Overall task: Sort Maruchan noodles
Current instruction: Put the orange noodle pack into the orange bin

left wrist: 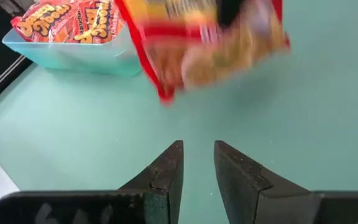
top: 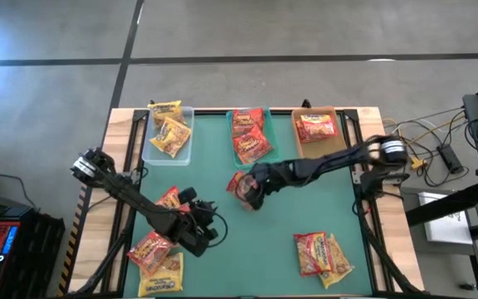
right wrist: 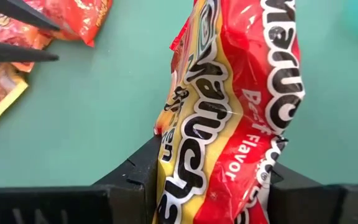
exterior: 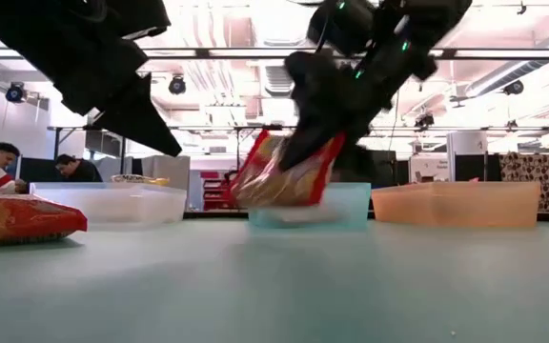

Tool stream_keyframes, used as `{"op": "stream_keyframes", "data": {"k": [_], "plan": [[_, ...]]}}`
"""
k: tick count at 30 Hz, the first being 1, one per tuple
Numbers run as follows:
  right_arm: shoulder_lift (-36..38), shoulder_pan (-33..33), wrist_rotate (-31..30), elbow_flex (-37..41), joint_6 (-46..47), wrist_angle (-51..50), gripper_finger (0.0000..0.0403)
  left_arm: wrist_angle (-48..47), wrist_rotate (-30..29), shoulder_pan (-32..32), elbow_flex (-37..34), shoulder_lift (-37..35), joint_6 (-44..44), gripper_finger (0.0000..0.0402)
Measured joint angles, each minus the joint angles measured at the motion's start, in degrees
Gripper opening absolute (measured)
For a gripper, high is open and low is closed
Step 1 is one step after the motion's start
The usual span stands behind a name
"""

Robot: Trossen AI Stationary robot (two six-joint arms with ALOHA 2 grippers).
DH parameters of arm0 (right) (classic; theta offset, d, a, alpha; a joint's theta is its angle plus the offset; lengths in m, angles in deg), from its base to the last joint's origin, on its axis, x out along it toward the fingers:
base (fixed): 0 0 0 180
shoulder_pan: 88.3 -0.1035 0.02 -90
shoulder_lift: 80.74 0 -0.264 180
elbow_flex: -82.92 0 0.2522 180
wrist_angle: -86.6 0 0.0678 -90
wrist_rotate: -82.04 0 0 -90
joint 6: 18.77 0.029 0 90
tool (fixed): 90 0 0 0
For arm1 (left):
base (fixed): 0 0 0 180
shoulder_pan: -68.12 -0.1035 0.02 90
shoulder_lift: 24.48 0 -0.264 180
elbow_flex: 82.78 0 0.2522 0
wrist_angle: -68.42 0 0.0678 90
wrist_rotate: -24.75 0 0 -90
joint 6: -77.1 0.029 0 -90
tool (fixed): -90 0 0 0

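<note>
Item: red beef-flavour packet (right wrist: pixel 229 118), one of the Maruchan noodles. We are holding it in the right gripper (top: pixel 251 189), fingers closed across the packet's width, lifted off the mat just in front of the teal tray (top: pixel 265 149).

Handling: we are judging it light, with crinkly, slick film around a brittle noodle block. A firm pinch across the block looks safer than the loose sealed edge, which could slide out. Hard squeezing may crack the noodles.

Shape and material: flat, rectangular, creased glossy plastic, printed in red and yellow.

Landmark: the teal tray is already carrying red packets. Left of it the clear tray (top: pixel 185 149) is holding yellow ones; right of it the tan tray (top: pixel 336 133) is holding an orange-red one.

Left gripper (top: pixel 210 224): we are hovering it well in front of the teal tray, fingers slightly parted, holding nothing.

Loose packets are lying on the green mat (top: pixel 305 208).
</note>
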Motion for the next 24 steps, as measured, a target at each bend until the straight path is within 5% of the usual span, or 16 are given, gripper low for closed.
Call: {"op": "stream_keyframes", "data": {"k": [4,15,24], "plan": [[8.7,2.2,-0.5,0.0,-3.6,-11.4,0.0131,-0.1,-0.1,0.0,0.0,0.0,1.2,0.0074],[30.8,9.9,-14.8,0.0,-11.1,-48.2,0.0131,-0.3,-0.7,-1.3,0.0,0.0,3.3,0.0074],[35.7,15.3,-24.1,0.9,-22.5,-62.9,0.0132,0.0,-0.7,-2.5,0.0,0.0,3.1,0.0074]]}}
